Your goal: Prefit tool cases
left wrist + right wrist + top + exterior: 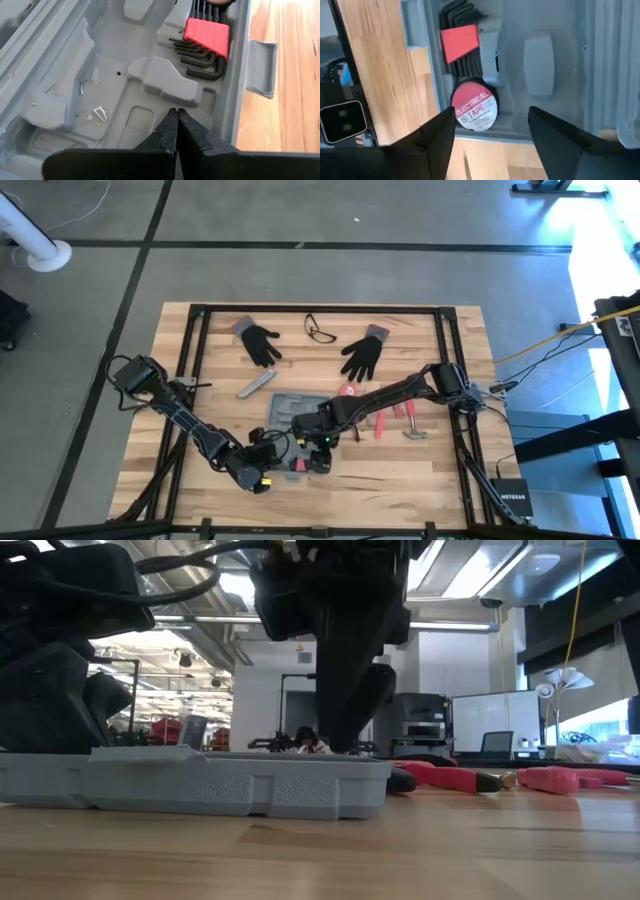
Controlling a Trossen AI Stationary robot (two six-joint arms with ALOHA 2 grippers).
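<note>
Right end effector (491, 132): fingers spread wide, holding nothing, poised above the open tool case (560, 65). Its wrist view shows a roll labelled "ELECTRICAL TAPE" (474, 111) seated in a recess at centre frame, touching a set of hex keys in a red holder (460, 42) just above it.

Left end effector (176, 131): fingers pressed together, holding nothing, at the lower centre of its wrist view, over the case's moulded grey interior. That view shows the hex keys at upper right, an empty shaped recess at centre, and small pale scraps (95, 95) on the case floor at left; a latch tab (261, 67) juts from the case wall at right.

Low view: case seen edge-on, lying flat across the left and centre foreground, with a dark arm coming down behind it; red-handled tools (470, 778) lie to its right.

High view: case sits in the lower middle of the frame, both arms meeting over it. Beyond it lie red-handled tools at right centre, a small slim grey bar (256, 385) at left centre, then two black gloves (260, 341) and a pair of glasses (320, 330) towards the upper edge.

Table (400, 480): pale wooden planks, black frame. Floor: grey concrete with dark seams. Room in the low view: workshop with ceiling lights, monitors, and a person far back at centre.
</note>
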